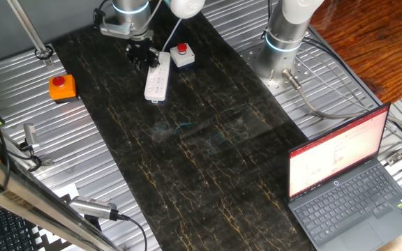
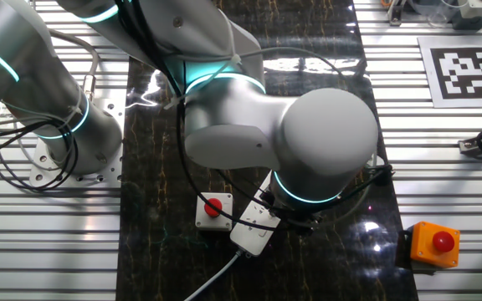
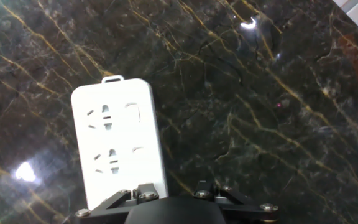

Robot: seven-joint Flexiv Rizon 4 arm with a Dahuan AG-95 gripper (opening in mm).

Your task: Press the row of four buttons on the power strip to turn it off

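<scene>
The power strip is a long white bar lying on the dark marble mat, its white cord running off beside the arm. My gripper hangs low over the strip's cord end, just left of it. In the hand view the strip fills the lower left, and two of the four buttons show as pale switches beside the sockets. The rest of the row is hidden under the black gripper body. In the other fixed view the arm's wrist covers most of the strip. The first fixed view shows the fingertips.
A white box with a red round button sits right beside the strip's cord end. An orange box with a red button stands at the mat's left. A second arm's base and an open laptop are to the right.
</scene>
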